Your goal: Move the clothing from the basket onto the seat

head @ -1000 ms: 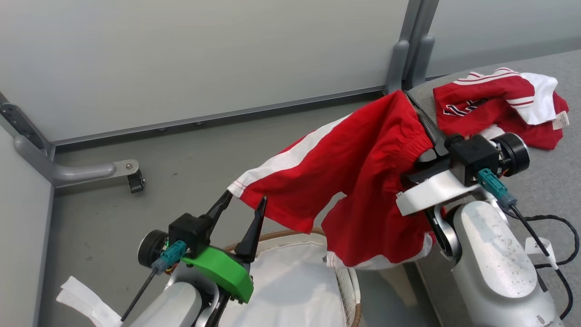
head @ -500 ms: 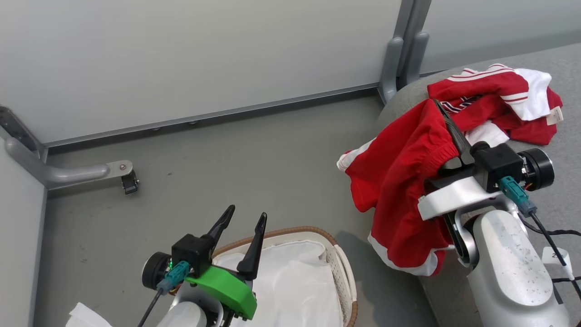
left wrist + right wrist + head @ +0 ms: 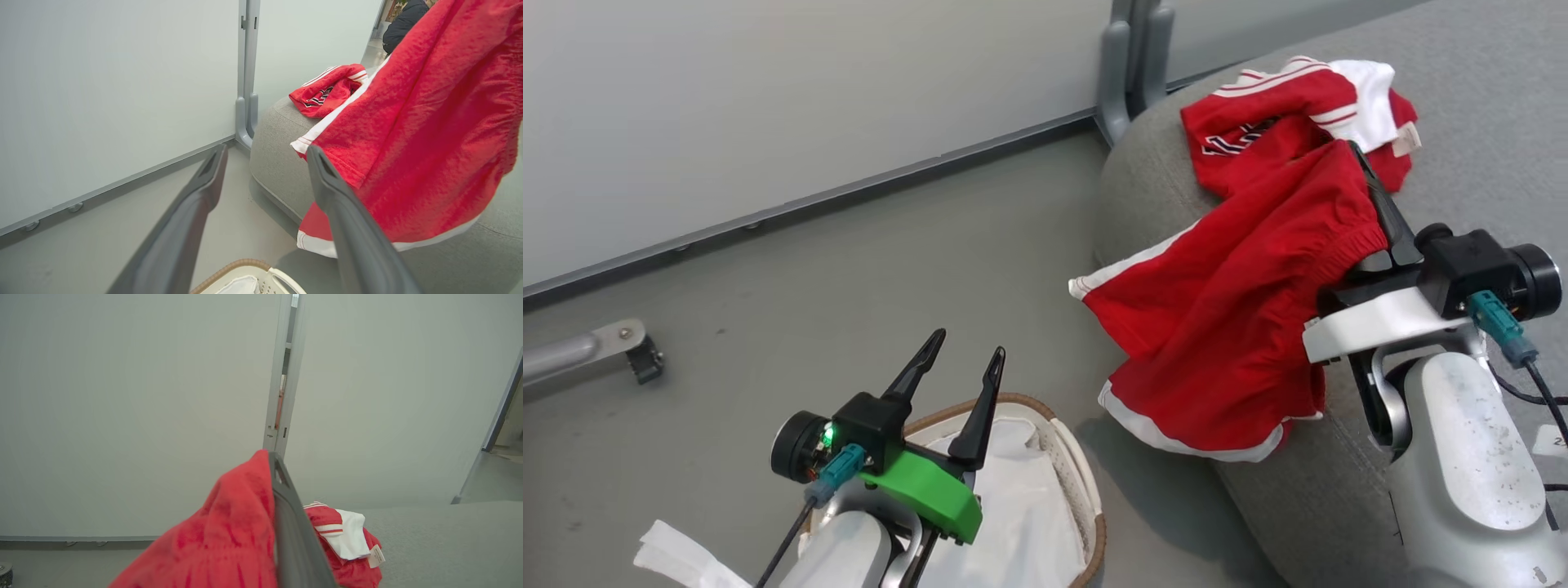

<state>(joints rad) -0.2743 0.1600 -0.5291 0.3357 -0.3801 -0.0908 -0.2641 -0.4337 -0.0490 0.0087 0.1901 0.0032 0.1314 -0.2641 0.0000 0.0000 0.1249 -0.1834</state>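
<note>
My right gripper (image 3: pixel 1360 163) is shut on the waistband of the red shorts (image 3: pixel 1225 310). They hang with their white-trimmed hems over the rounded left edge of the grey seat (image 3: pixel 1470 106). The red jersey (image 3: pixel 1282 135) lies crumpled on the seat just beyond them. The shorts (image 3: pixel 412 151) hang to the right of my left fingers in the left wrist view, with the jersey (image 3: pixel 327 87) behind. At lower left my left gripper (image 3: pixel 968 351) stands open above the basket (image 3: pixel 1086 490), whose white liner (image 3: pixel 1021 506) shows. In the right wrist view the shorts (image 3: pixel 229 539) drape over my finger (image 3: pixel 292 526).
Pale partition panels (image 3: pixel 768 106) and a grey post (image 3: pixel 1131 65) close off the back. A metal foot with a caster (image 3: pixel 645 363) sits on the grey floor (image 3: pixel 849 286) at left. A white strap (image 3: pixel 678 559) lies at the lower left.
The head camera has swung right. My right gripper has carried the shorts from above the basket to over the seat's edge. The left gripper stays open by the basket.
</note>
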